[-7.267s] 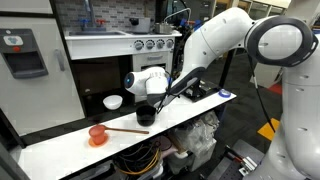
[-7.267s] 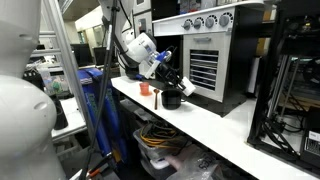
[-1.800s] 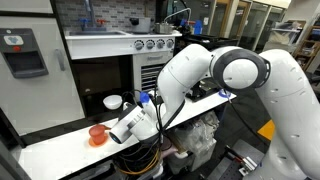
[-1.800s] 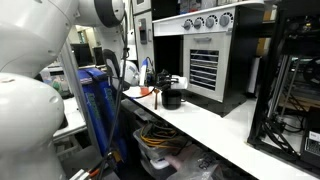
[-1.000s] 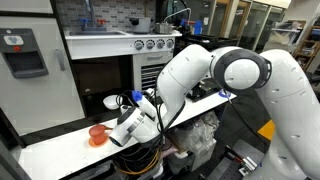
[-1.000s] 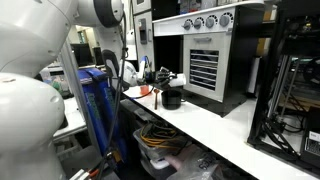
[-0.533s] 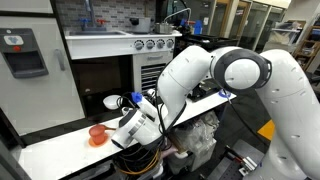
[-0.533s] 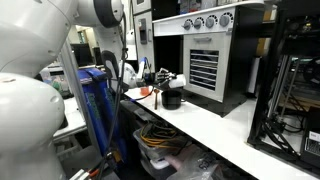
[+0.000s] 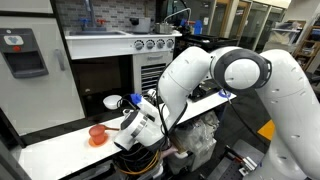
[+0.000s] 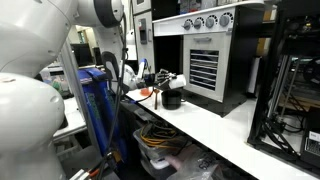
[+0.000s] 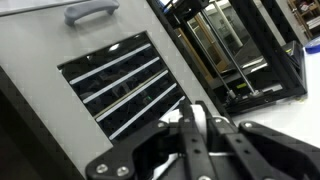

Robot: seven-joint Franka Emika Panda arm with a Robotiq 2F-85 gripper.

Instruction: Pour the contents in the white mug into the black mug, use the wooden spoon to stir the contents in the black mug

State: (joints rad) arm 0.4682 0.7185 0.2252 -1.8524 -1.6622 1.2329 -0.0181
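Observation:
My gripper (image 11: 200, 110) is shut, with a thin light strip pinched between its fingers. In an exterior view the gripper (image 10: 170, 79) hovers just above the black mug (image 10: 172, 98), which stands on the white counter in front of the oven. The white bowl (image 9: 112, 101) sits on the counter further back, clear of the arm. In that view my arm hides the black mug, and part of the wooden spoon shows on the counter.
An orange-red cup on its saucer (image 9: 96, 134) stands near the counter's end and shows in both exterior views (image 10: 144, 90). Behind the counter (image 9: 60, 148) is a toy oven with a slatted grille (image 11: 120, 85). Cables and bags lie under the counter.
Over the last second the wrist has risen a little from the counter and shifted toward the black mug. The jaws have stayed shut.

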